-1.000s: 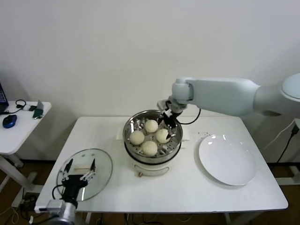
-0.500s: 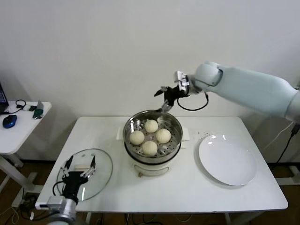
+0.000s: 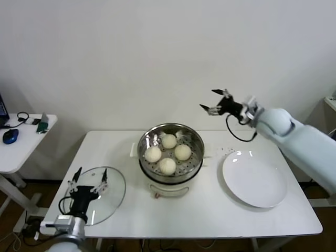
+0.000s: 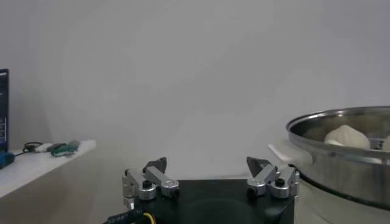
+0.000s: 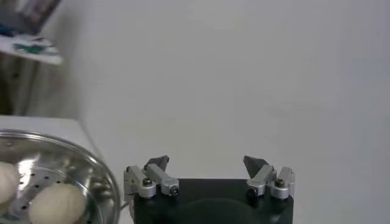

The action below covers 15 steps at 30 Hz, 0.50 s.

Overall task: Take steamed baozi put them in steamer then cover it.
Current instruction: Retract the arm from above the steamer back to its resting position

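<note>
Four steamed baozi (image 3: 168, 154) sit inside the steamer (image 3: 170, 137) at the table's (image 3: 210, 210) middle. The cover (image 3: 113, 189) lies flat at the near left (handle up), the left gripper (image 3: 87, 184) spread empty above it. The right gripper (image 3: 214, 101) hangs released, high and right of the steamer, beyond the white plate (image 3: 255, 179).

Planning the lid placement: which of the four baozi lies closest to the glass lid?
The steamed baozi on the steamer's left side; the others sit farther from the cover.

Pale blue-white right arm (image 3: 299, 137); black pincer (image 3: 217, 101) with silver finger mounts, black cable.
</note>
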{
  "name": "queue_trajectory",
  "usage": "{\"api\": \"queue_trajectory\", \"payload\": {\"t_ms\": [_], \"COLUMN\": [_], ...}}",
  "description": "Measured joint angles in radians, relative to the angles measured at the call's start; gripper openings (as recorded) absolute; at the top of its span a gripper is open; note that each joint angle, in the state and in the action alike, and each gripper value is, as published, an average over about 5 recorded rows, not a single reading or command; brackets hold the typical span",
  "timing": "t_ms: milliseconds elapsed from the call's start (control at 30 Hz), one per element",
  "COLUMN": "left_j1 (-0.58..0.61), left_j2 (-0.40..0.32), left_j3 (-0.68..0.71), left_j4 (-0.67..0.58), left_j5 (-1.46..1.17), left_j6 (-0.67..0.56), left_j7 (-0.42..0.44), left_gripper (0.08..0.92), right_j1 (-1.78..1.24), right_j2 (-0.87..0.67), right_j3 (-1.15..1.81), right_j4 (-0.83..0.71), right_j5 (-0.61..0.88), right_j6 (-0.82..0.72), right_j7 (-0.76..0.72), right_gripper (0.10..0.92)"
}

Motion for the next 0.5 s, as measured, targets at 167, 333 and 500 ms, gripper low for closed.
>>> {"api": "queue_trajectory", "payload": {"t_ms": [167,333,500], "left_j1": [0.003,0.010,0.020], "left_j2": [0.015,0.020,0.020], "left_j3": [0.000,-0.004,-0.010], "left_j4": [0.009,0.016,0.009], "left_j5": [0.017,0.056,0.094], "left_j6": [-0.007,-0.030,-0.045], "left_j7": [-0.005,-0.022,-0.036], "left_gripper": [0.823,0.823,0.823], "right_j1": [-0.332,-0.661,-0.944], "right_j2": [0.006,0.065,0.151], "right_j3": [0.332,0.627,0.840], "right_j4": [0.062,0.105,0.146], "right_j5": [-0.038,-0.063,-0.074], "right_j6": [0.069,0.152,0.251], "right_j7": [0.020,0.012,0.000], "right_gripper": [0.823,0.823,0.823]}}
